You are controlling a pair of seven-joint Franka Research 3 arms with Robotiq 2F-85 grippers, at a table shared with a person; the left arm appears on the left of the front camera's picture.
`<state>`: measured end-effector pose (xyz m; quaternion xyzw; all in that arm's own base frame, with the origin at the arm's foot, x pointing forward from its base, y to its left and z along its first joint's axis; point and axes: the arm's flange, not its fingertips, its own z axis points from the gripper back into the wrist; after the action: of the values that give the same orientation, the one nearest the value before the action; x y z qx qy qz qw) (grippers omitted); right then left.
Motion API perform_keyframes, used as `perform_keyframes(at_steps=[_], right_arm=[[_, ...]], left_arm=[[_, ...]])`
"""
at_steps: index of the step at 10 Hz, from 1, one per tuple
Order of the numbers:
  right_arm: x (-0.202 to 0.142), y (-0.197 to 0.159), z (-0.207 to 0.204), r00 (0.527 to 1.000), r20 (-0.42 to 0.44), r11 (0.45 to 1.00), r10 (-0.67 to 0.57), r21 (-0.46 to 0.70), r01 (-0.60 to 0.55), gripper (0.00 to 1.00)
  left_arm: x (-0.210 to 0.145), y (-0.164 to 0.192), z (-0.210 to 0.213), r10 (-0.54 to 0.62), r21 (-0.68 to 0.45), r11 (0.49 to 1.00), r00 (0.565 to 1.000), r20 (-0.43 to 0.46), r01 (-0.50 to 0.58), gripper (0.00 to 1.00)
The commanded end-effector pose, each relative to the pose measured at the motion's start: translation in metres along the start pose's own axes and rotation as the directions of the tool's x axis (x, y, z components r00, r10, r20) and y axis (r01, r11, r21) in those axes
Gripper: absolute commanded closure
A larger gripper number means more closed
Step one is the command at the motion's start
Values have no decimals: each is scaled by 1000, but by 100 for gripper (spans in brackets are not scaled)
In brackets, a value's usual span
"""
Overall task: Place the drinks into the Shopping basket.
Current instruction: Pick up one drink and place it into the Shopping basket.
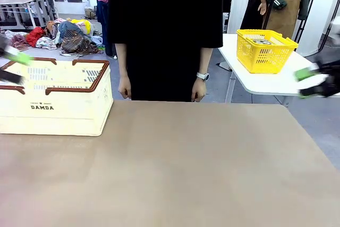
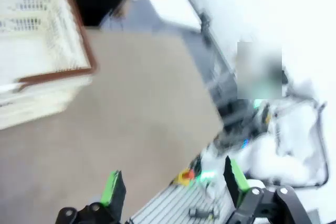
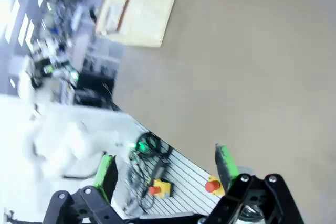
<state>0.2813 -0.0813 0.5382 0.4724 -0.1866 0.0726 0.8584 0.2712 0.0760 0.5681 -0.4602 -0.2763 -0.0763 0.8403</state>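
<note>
Cream plastic with a brown rim, the basket (image 1: pixel 64 115) stands at the far left corner of the tabletop (image 1: pixel 186 168). Where the drinks are I cannot tell. The left tool (image 1: pixel 13 67) hangs blurred across the basket's left end, released and grasping nothing. The right tool (image 1: pixel 312 83), likewise released and bare, hangs just off the tabletop's right edge. A person stands at the far edge, hands (image 1: pixel 125 86) down at the sides.

As I judge the risks:
- The left tool could clip the rim if lowered there and shove the basket.
- If the drinks come from the person, a reach could run into those hands.
- Slim metal drinks may slip or topple under an off-centre pinch.
- The yellow basket (image 1: pixel 265 51) farther back on the right could be taken for the target.
</note>
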Motion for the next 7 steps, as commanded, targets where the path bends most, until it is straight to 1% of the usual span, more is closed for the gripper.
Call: perform_keyframes(at_steps=[1, 2, 3, 4, 5, 6, 7], right_arm=[[-31, -71, 54, 976, 163, 988, -147, 60, 139, 0], [-55, -106, 76, 951, 210, 972, -226, 111, 207, 0], [-82, -136, 89, 919, 257, 950, -298, 169, 261, 0], [-108, -160, 98, 878, 309, 926, -365, 220, 307, 0], [-120, -172, 100, 863, 322, 917, -388, 228, 327, 0], [-122, -170, 96, 859, 333, 918, -390, 217, 333, 0], [-120, -167, 92, 844, 375, 924, -383, 135, 359, 0]], left_arm=[[-39, 77, 59, 113, -120, 989, 967, 230, -87, 0], [-61, 109, 74, 191, -175, 974, 933, 304, -142, 0], [-85, 138, 80, 253, -229, 957, 898, 359, -178, 0], [-106, 160, 83, 319, -276, 936, 854, 410, -217, 0], [-112, 169, 85, 343, -288, 929, 836, 430, -233, 0], [-107, 165, 83, 344, -270, 932, 831, 437, -243, 0], [-95, 157, 80, 312, -176, 950, 838, 448, -259, 0]])
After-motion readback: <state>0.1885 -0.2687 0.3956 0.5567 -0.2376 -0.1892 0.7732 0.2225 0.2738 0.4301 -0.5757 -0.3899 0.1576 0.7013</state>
